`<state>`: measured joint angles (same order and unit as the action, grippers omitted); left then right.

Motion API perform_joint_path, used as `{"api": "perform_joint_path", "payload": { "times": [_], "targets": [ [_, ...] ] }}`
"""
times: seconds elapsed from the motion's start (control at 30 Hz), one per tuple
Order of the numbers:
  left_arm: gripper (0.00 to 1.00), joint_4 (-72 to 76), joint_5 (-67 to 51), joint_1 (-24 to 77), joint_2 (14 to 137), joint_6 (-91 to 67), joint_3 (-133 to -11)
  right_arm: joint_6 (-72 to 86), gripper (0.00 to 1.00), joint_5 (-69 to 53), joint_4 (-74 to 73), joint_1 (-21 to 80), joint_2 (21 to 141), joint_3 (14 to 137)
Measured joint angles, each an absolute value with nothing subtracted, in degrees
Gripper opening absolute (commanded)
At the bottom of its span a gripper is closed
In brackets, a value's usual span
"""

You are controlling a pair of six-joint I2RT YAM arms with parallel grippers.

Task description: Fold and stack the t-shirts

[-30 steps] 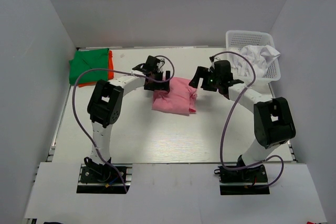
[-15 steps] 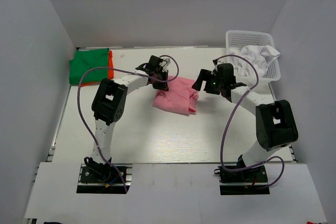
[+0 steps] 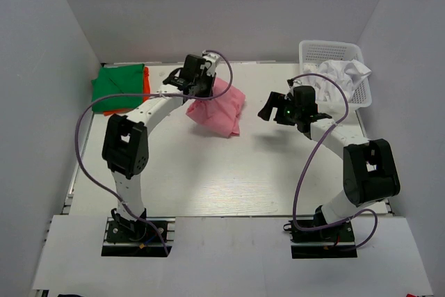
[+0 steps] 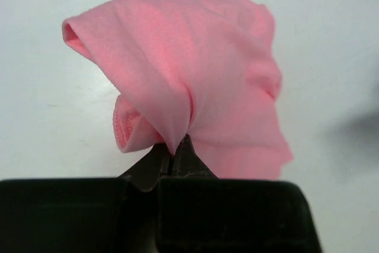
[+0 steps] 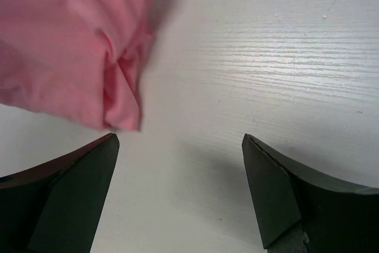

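Plain white walls enclose a white counter [image 3: 208, 186], seen from above, with two black and white robot arms mounted at its near edge. At the far right corner stands a white plastic basket [image 3: 330, 50] holding crumpled white t-shirts [image 3: 344, 74]. At the far left corner a folded green t-shirt [image 3: 118, 87] lies on top of an orange t-shirt [image 3: 147, 85], only a strip of which shows. Between them, toward the far middle of the counter, a pink t-shirt [image 3: 217, 110] hangs in a loose, partly folded bundle from the left fingers [image 4: 176, 157], which are pinched tight on a gathered fold at its edge. Whether its lower edge touches the counter is unclear. The right fingers [image 3: 271, 106] hover near the bundle's right side, spread wide and holding nothing. The step in hand looks like carrying the pink t-shirt to the stack at the left. To do it well, the pinch should stay firm and the bundle should ride high enough not to drag and unfold. Lowering it square over the green t-shirt, hanging edge first, and letting go only once it rests flat should give a neat stack.
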<state>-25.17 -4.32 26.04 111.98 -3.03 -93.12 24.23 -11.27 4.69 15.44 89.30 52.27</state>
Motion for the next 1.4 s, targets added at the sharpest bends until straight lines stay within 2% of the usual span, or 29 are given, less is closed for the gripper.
{"api": "perform_joint_path", "payload": {
  "times": [0.2,0.67,0.97,1.4],
  "targets": [
    [0.0,-26.8,1.2,23.3,107.5,2.1,-95.3,24.2,0.9,-11.2,5.3,15.4,89.3,52.3],
    [0.0,-33.6,7.6,11.4,107.4,11.0,-103.2,24.5,0.9,-13.9,6.4,15.4,94.0,58.5],
    [0.0,-36.4,7.3,2.8,108.3,13.3,-106.5,25.1,0.9,-16.2,6.0,15.4,98.8,64.5],
    [0.0,-38.1,0.3,-6.9,117.2,14.9,-115.3,25.0,0.9,-16.8,3.5,15.6,104.8,74.3]
  ]
}}
